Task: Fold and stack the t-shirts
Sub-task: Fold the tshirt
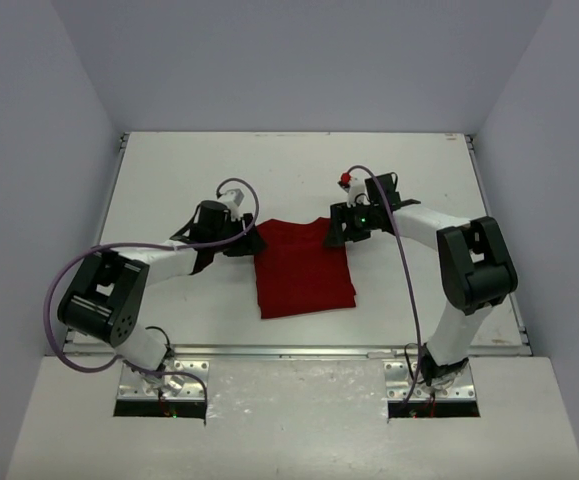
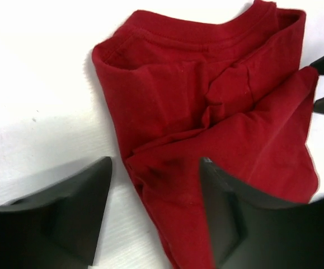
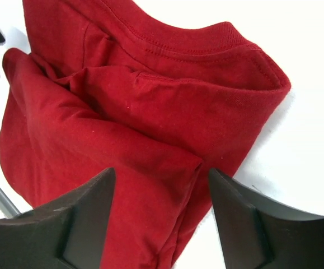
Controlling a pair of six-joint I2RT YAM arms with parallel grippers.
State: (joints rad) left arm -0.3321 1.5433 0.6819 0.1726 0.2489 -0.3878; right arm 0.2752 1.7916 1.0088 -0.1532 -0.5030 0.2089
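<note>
The dark red t-shirt (image 1: 304, 268) lies folded into a rough rectangle mid-table, collar end at the far side. My left gripper (image 1: 248, 238) is at its far left corner. In the left wrist view, this gripper (image 2: 156, 168) is open, its jaws straddling the shirt's (image 2: 206, 106) folded edge, one finger (image 2: 66, 213) over bare table. My right gripper (image 1: 335, 232) is at the far right corner. In the right wrist view, it (image 3: 162, 174) is open, with a folded corner of the shirt (image 3: 150, 112) lying loose between its fingers (image 3: 257, 224).
The white table (image 1: 169, 180) is walled in by grey panels on three sides. A metal rail (image 1: 299, 350) runs along the near edge by the arm bases. A purple cable (image 1: 69, 290) loops out from the left arm.
</note>
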